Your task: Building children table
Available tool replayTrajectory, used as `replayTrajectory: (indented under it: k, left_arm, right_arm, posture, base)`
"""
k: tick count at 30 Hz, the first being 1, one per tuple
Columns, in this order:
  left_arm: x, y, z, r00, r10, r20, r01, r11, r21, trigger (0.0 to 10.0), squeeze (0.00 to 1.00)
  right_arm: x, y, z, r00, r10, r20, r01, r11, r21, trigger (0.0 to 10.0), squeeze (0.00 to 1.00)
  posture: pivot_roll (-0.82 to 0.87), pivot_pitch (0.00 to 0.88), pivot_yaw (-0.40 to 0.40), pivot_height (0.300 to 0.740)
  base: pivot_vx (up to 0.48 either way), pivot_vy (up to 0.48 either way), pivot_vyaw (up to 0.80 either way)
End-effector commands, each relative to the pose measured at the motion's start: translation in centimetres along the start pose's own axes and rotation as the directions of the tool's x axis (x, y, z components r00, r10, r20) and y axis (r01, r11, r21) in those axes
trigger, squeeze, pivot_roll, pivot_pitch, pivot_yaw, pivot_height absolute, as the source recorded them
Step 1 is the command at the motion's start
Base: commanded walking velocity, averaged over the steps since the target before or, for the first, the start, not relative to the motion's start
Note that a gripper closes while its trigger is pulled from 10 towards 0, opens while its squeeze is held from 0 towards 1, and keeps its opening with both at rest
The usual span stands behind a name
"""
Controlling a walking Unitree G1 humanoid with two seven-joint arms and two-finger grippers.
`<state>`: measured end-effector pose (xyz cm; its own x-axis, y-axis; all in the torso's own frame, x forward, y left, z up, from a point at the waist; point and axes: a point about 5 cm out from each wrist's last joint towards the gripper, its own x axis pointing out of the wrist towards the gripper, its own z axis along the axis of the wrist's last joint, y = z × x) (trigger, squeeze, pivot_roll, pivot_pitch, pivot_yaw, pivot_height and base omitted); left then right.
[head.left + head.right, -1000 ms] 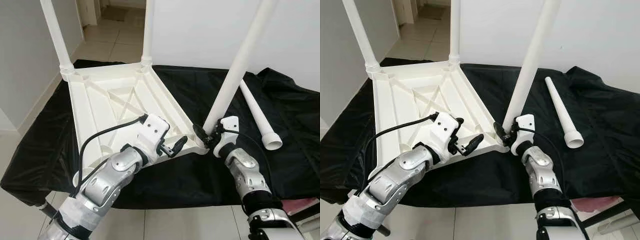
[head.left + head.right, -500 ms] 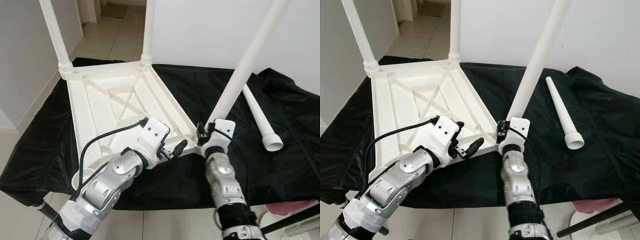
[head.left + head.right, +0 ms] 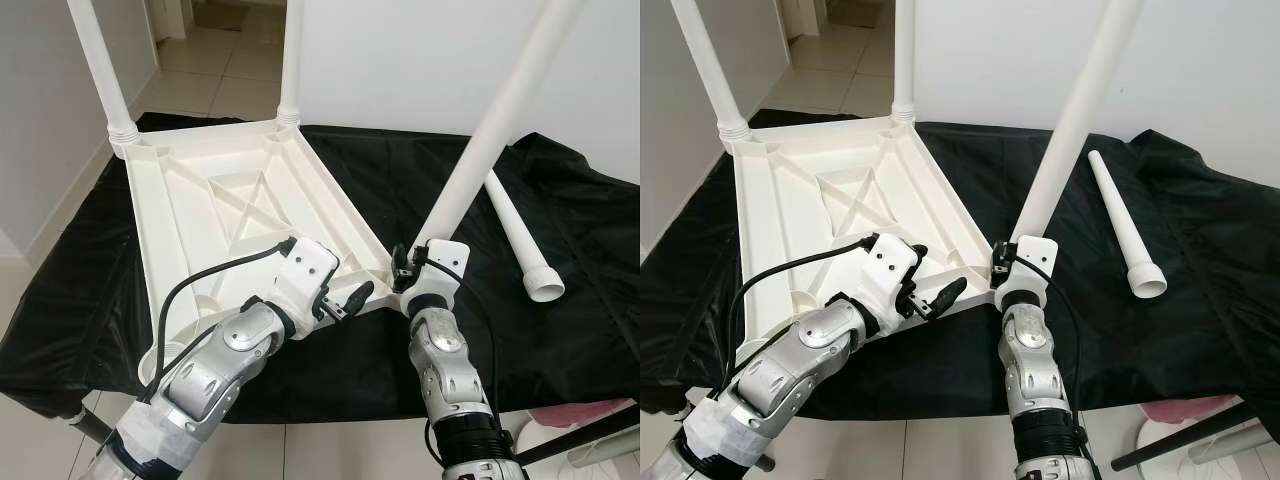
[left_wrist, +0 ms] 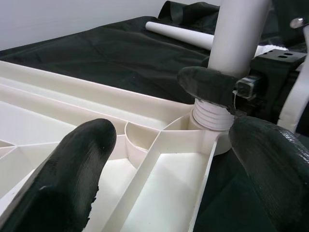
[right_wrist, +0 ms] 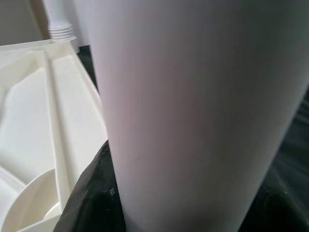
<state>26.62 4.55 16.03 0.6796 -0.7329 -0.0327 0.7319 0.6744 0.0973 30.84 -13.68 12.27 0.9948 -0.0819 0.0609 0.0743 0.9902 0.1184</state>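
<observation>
Gripping the leg (image 3: pixel 487 142), right fingers (image 3: pixel 400 268) closed (left fingers (image 3: pixel 352 296) spread) by tabletop (image 3: pixel 215 215).

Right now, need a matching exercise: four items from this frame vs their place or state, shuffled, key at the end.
Items:
1. right gripper
2. left gripper
3. loose leg
4. tabletop

States:
A. lying flat on the black cloth
B. upside down, ribs facing up
C. open, at the tabletop's near edge
D. clamped on the slanted leg at its base

Pairs: 1-D, 2-C, 3-A, 4-B
</observation>
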Motion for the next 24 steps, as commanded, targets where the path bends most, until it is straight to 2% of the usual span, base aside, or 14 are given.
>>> replayTrajectory:
  k: [1,4,6,8,10,13,14,15,16,19,20,24]
  left_arm:
    - [-0.1,-0.8,-0.1,0.989,-0.147,-0.008,0.147,0.989,-0.002,10.0,0.0]
    - [-0.1,-0.9,0.0,0.989,-0.15,-0.005,0.15,0.989,-0.006,10.0,0.0]
    - [-0.1,-0.9,0.0,0.988,-0.154,-0.003,0.154,0.988,-0.012,10.0,0.0]
    - [-0.2,-0.9,0.0,0.988,-0.152,-0.006,0.152,0.988,-0.011,10.0,0.0]
    - [-0.2,-0.8,0.0,0.989,-0.15,-0.006,0.15,0.989,-0.012,10.0,0.0]
    - [-0.2,-0.8,0.0,0.989,-0.151,-0.006,0.151,0.989,-0.012,10.0,0.0]
    - [0.0,-0.7,0.1,0.989,-0.15,-0.004,0.15,0.989,-0.011,10.0,0.0]
    - [0.0,-0.6,0.2,0.989,-0.149,0.0,0.149,0.989,-0.013,10.0,0.0]
    - [0.1,-0.6,0.4,0.989,-0.149,0.003,0.149,0.989,-0.013,10.0,0.0]
    - [0.1,-0.5,0.4,0.989,-0.148,0.004,0.148,0.989,-0.013,10.0,0.0]
    - [0.1,-0.4,0.3,0.989,-0.147,0.001,0.147,0.989,-0.01,10.0,0.0]
    - [-0.1,-0.4,0.2,0.989,-0.145,-0.004,0.145,0.989,-0.008,10.0,0.0]
  right_arm:
    - [-0.2,-0.3,0.4,0.999,0.025,0.019,-0.025,1.0,0.007,10.0,1.0]
    - [-0.4,-0.5,0.5,0.998,0.051,0.029,-0.052,0.999,0.009,10.0,1.0]
    - [-0.8,-1.3,0.8,0.991,0.124,0.058,-0.125,0.992,0.013,10.0,1.0]
    - [-0.9,-1.6,0.8,0.989,0.138,0.057,-0.138,0.99,0.01,10.0,1.0]
    - [-1.1,-2.1,0.8,0.979,0.197,0.057,-0.196,0.98,-0.027,10.0,1.0]
    - [-1.2,-2.3,0.8,0.973,0.225,0.058,-0.223,0.974,-0.038,10.0,1.0]
    - [-1.1,-3.1,0.8,0.964,0.262,0.054,-0.259,0.964,-0.054,10.0,0.78]
    - [-1.0,-3.4,0.9,0.962,0.27,0.052,-0.267,0.962,-0.059,10.0,0.78]
    - [-0.9,-3.6,1.0,0.954,0.297,0.051,-0.294,0.954,-0.058,10.0,0.06]
    - [-0.9,-3.7,1.0,0.947,0.318,0.049,-0.315,0.947,-0.056,10.0,0.06]
    - [-0.8,-3.8,1.1,0.936,0.351,0.042,-0.348,0.936,-0.06,10.0,0.0]
    - [-0.6,-4.3,1.1,0.909,0.417,0.023,-0.415,0.908,-0.065,10.0,0.0]
  posture:
    - [0.01,0.0,-0.086,0.74]
    - [0.0,0.0,-0.083,0.74]
    - [0.0,0.0,-0.081,0.74]
    - [0.0,0.0,-0.081,0.74]
    - [0.0,0.0,-0.079,0.74]
    - [0.0,0.0,-0.079,0.74]
    - [0.0,0.0,-0.074,0.74]
    - [-0.01,0.001,-0.073,0.74]
    - [-0.01,0.005,-0.071,0.74]
    - [-0.01,0.005,-0.067,0.74]
    - [-0.01,0.007,-0.067,0.74]
    - [0.0,0.003,-0.069,0.74]
  base:
    - [0.0,0.0,0.0]
    - [0.0,0.0,0.0]
    - [0.0,0.0,0.0]
    - [0.0,0.0,0.0]
    - [0.0,0.0,0.0]
    - [0.0,0.0,0.0]
    - [0.0,0.0,0.0]
    - [0.0,0.0,0.0]
    - [0.0,0.0,0.0]
    - [0.0,0.0,0.0]
    - [0.0,0.0,0.0]
    - [0.0,0.0,0.0]
